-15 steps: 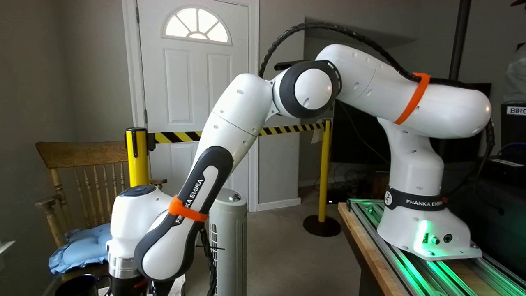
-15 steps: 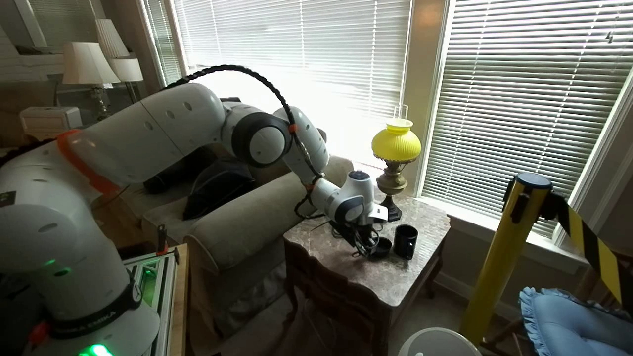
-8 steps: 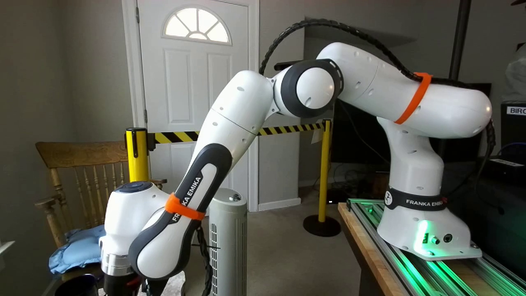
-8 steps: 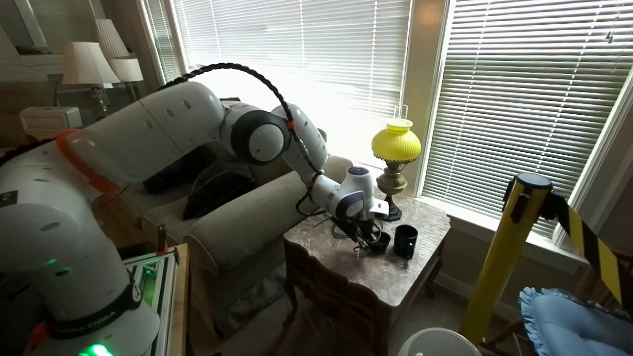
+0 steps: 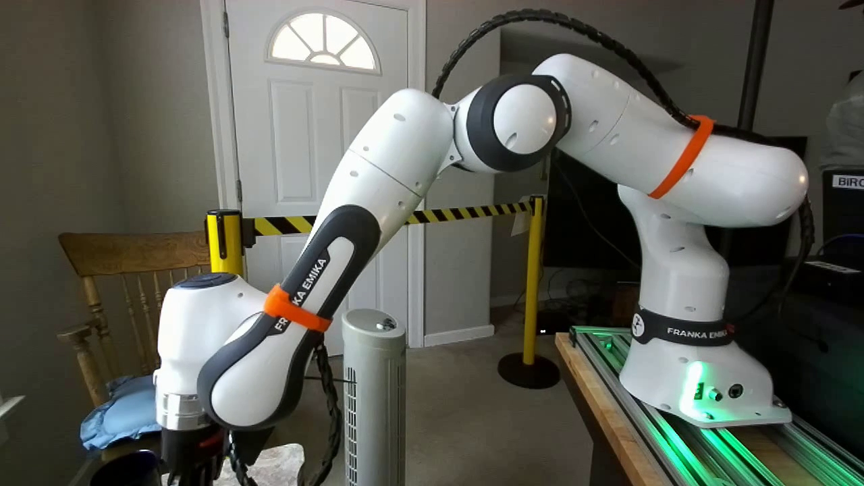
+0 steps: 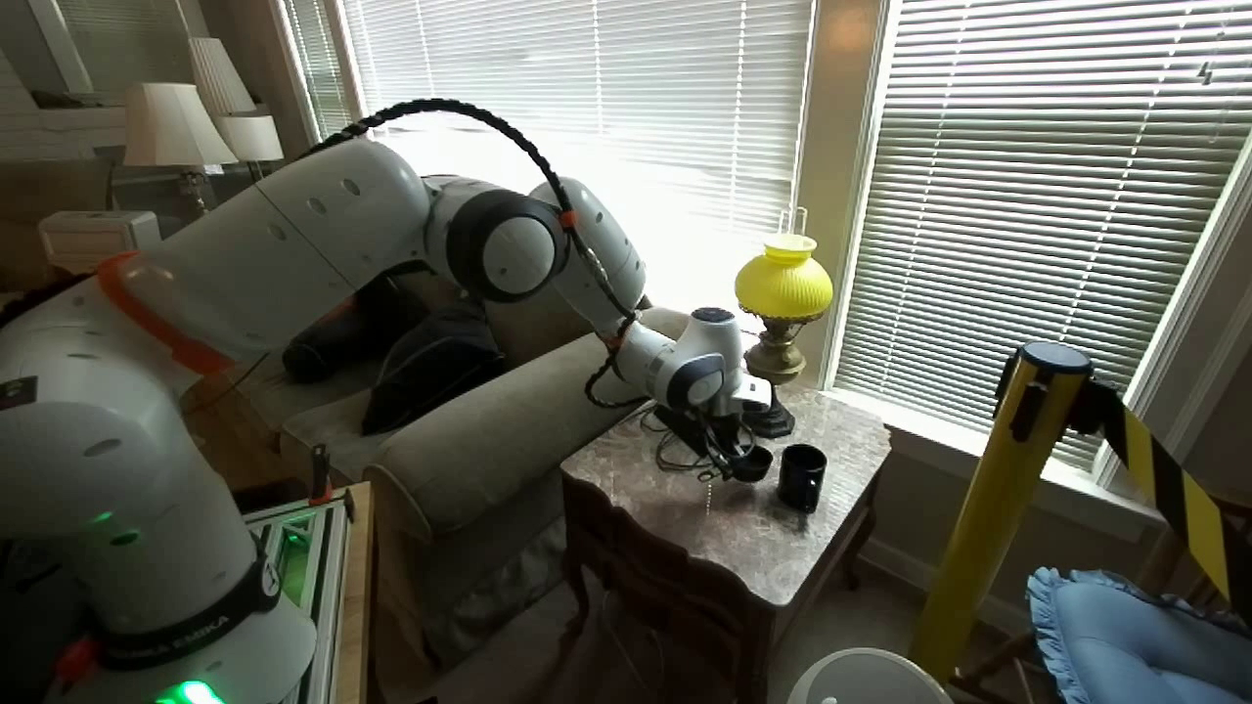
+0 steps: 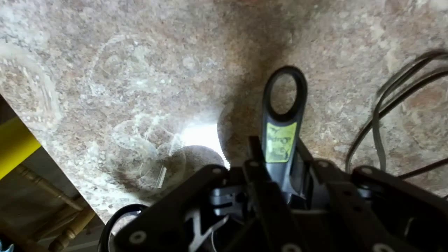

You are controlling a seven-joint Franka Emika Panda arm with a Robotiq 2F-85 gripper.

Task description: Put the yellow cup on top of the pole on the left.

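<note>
The cup point(image 6: 751, 465) is a small dark measuring cup; its handle point(image 7: 281, 136) carries a yellow label. My gripper point(image 7: 280, 148) is shut on the handle, one finger on each side. The cup's bowl is mostly hidden behind the fingers in the wrist view. In an exterior view my gripper point(image 6: 727, 460) holds it a little above the side table. The pole point(image 6: 988, 499) is a thick yellow post with a dark cap and striped tape, apart from the gripper. It also stands in an exterior view point(image 5: 225, 244) behind my wrist, partly hidden.
A black mug point(image 6: 802, 479) stands on the marble-topped side table point(image 6: 782, 562) beside the cup. A yellow-shaded lamp point(image 6: 783, 284) stands behind. Loose cables point(image 7: 378, 115) lie on the table. A tower heater point(image 5: 375, 405), wooden chair point(image 5: 135, 251) and sofa point(image 6: 489, 450) are close by.
The arm has risen, and the gripper has gone up with the cup in it, lifting it away from the table. The mug, lamp and pole have not moved.
</note>
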